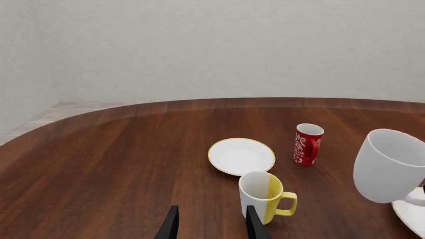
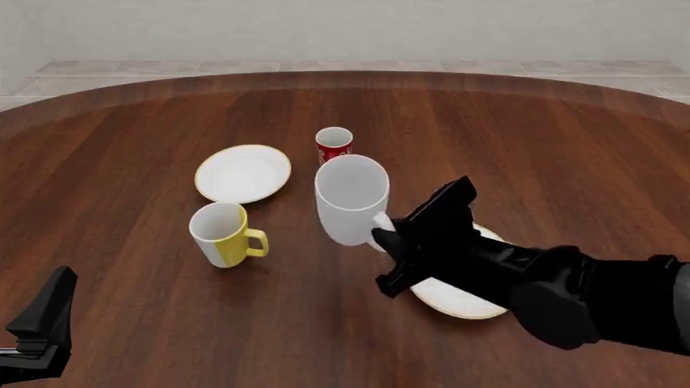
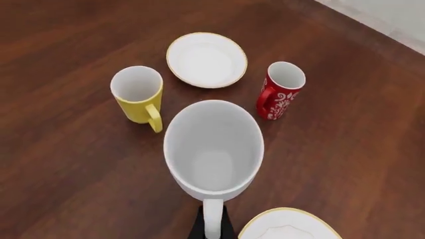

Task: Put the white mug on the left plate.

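Right arm reaching in from the table's right near side, black forearm angled toward the middle, right gripper (image 2: 380,229) clamped on the white loop handle of the tall plain all-white ceramic mug (image 2: 351,199). Fingers together on that handle, seen pinching it from both sides in the right wrist view (image 3: 211,221). Mug held clear of the wood, mouth up and tipped slightly, hanging near the centre of the table, between the two plates and just short of the red patterned cup (image 2: 334,145).

Left gripper (image 1: 211,225) low at the table's near left corner, pointing forward across the wood, black fingers (image 1: 170,224) apart with bare table between them, holding nothing.

Smaller round white plate with a thin gold rim (image 2: 242,173) lying flat left of centre, bare, apart from every cup. Open wood all round it on the far and left sides. Yellow-and-white mug with a yellow handle (image 2: 223,234) standing upright just nearer than that plate, handle toward the right. Larger white gold-rimmed plate (image 2: 458,297) toward the near right, partly hidden under the right arm.

Dark reddish-brown wooden table (image 2: 129,145), glossy, with a curved far edge. Beyond it pale floor tiles and a plain light grey wall (image 1: 212,45).
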Robot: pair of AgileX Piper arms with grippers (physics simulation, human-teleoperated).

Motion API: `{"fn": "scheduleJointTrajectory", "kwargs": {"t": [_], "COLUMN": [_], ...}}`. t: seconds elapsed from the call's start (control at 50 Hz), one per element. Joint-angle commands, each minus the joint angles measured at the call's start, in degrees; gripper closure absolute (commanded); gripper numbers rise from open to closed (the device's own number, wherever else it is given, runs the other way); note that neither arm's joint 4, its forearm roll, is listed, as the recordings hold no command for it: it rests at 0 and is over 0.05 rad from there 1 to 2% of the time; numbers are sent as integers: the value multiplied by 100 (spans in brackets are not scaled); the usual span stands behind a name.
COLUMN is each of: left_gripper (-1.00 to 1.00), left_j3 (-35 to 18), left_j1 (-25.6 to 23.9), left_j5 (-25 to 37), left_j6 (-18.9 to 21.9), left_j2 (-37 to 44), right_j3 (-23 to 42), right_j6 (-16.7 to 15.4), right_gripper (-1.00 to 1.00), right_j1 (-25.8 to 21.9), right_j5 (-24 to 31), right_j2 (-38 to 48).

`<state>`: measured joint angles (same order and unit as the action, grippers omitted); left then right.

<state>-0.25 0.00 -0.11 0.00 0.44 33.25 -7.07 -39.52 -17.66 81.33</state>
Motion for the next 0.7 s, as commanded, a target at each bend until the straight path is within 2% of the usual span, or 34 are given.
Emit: {"fn": "scheduleJointTrajectory", "kwargs": {"t": [0.02,0.14,0.18,0.26,0.44,0.7], "left_gripper": [-100,-100,-100,-100,-100,-100], "left_j3": [0,0,0,0,0,0], "left_j1": [1,0,1,1,0,0], "left_j5": [0,0,0,0,0,0], "left_j6": [0,0,1,0,0,0], "left_j2": [0,0,-1,0,-1,0], "right_j3": [447,643,790,989,1423,2143], "right_j6": [-39,-5,-83,56,-7,120], "right_gripper": [100,100,100,100,100,100], "right_j1": [-5,25,36,148,169,234], "right_j5": [414,487,547,615,802,1003], "right_j2": [-266,-200,-158,-108,29,534]}}
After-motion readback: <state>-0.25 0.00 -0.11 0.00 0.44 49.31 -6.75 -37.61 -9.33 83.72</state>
